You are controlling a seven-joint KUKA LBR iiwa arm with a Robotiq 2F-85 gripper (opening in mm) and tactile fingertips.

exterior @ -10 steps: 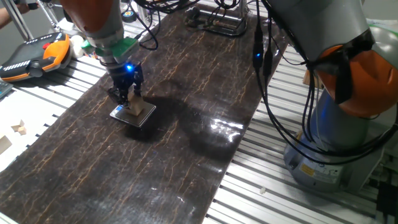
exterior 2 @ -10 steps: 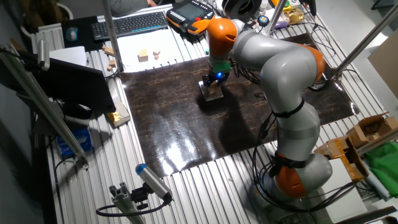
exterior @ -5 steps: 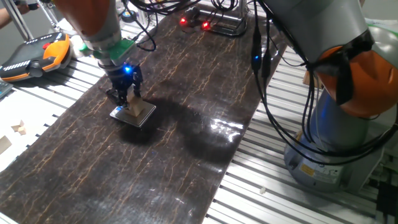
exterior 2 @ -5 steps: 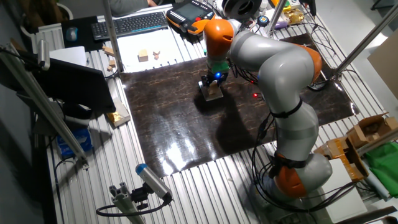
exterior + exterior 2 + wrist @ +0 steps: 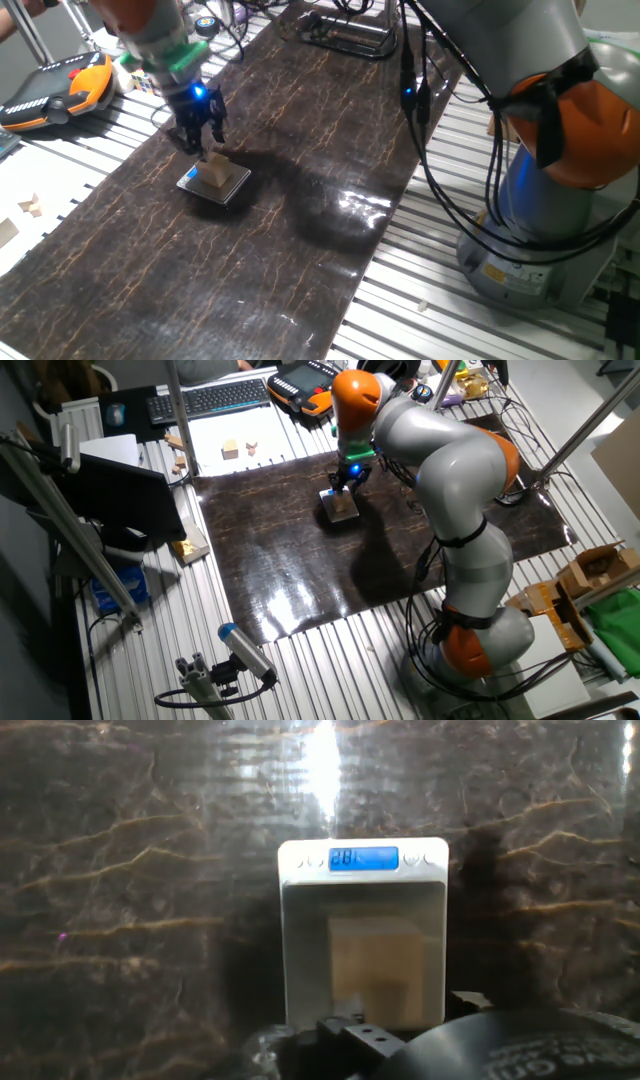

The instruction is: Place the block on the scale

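Observation:
The light-tan wooden block (image 5: 214, 171) rests on the scale (image 5: 236, 185), a thin square plate with a silver rim on the dark marbled mat. My gripper (image 5: 201, 146) hovers just above and behind the block, jaws apart and holding nothing. In the other fixed view the gripper (image 5: 346, 482) is above the block (image 5: 343, 503) and scale (image 5: 331, 512). In the hand view the block (image 5: 375, 965) sits in the middle of the scale's plate (image 5: 300, 920), and the blue display (image 5: 350, 858) is lit. The gripper fingers show at the bottom of that view.
An orange-black pendant (image 5: 60, 88) lies left of the mat. Pale wood scraps (image 5: 30, 207) lie on the slatted table. Cables and a black frame (image 5: 350, 35) sit at the mat's far end. The arm's base (image 5: 540, 230) stands on the right. A keyboard (image 5: 210, 398) lies at the back.
The gripper has let go of the block and risen away from it. The block stays on the scale.

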